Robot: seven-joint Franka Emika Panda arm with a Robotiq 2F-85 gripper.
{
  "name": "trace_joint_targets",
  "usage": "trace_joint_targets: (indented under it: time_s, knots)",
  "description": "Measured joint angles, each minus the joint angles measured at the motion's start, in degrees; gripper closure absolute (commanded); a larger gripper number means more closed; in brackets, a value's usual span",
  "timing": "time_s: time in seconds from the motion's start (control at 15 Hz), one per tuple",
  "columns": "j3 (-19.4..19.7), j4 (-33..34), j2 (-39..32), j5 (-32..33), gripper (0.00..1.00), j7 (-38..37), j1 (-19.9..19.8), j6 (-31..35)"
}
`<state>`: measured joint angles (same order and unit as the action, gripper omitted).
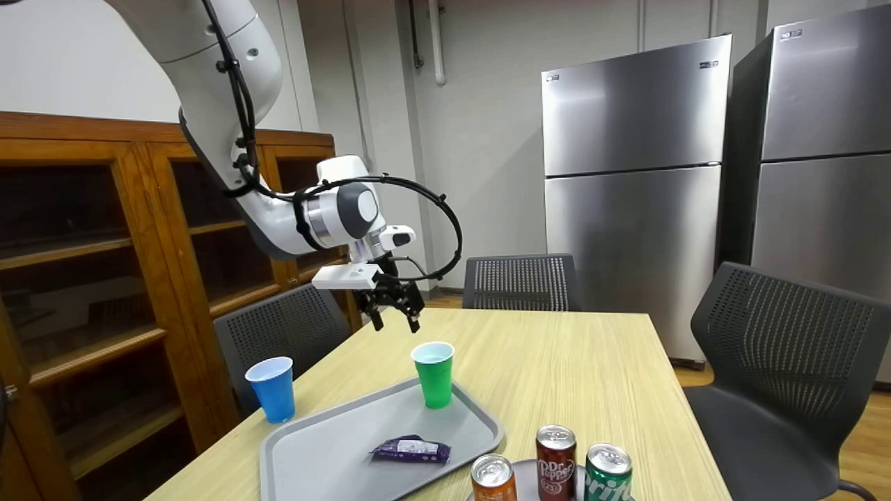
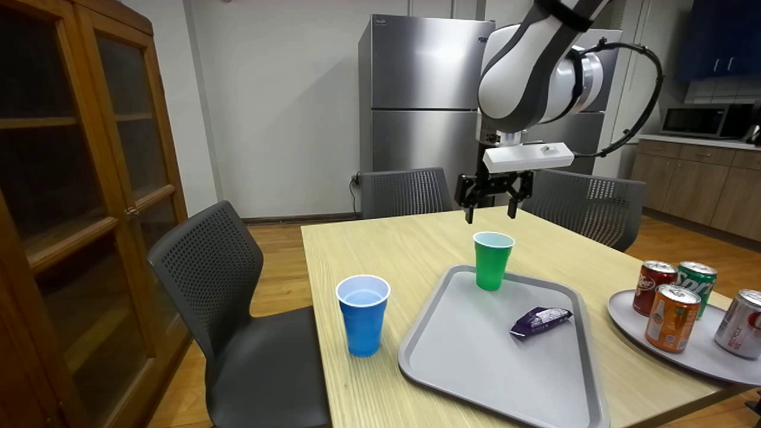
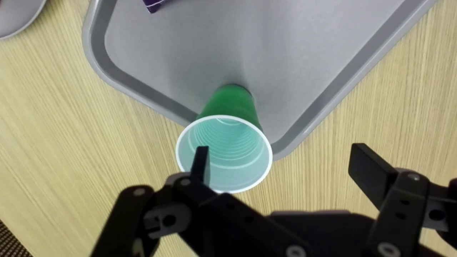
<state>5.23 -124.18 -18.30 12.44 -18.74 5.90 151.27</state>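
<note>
The green cup [image 2: 492, 267] looks smooth plastic, the tray [image 2: 475, 356] matt, the wrapper [image 2: 540, 322] glossy, the table [image 2: 380, 249] wood-grained.

The arm [image 1: 216, 132] is bent, gripper [image 2: 491, 214] hanging nose-down, fingers [image 3: 371, 173] spread pretty wide from where I'm standing.

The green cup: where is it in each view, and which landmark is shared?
In an exterior view: green cup, lower centre.
In an exterior view: green cup, right of centre, below the middle.
In the wrist view: green cup, near the centre.
Shared landmark: the tray; the green cup stands on it.
</note>
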Motion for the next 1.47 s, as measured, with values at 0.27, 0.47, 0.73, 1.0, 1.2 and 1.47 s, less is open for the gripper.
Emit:
trace_joint_targets:
  time_s: [0.27, 0.47, 0.73, 1.0, 1.2, 1.47]
  knots:
    - [0.61, 1.99, -2.55, 0.15, 0.0, -1.37, 1.31, 0.57]
    - [1.55, 4.21, -4.99, 0.48, 0.0, -1.53, 2.25, 0.98]
    - [2.72, 7.54, -8.42, 0.52, 0.0, -1.54, 3.1, 1.05]
    - [2.94, 10.62, -11.8, 0.45, 0.0, -1.53, 3.22, 1.01]
    - [3.04, 12.75, -14.21, 0.36, 0.0, -1.54, 3.22, 0.91]
    - [3.51, 15.11, -17.09, 0.33, 0.0, -1.54, 3.32, 0.74]
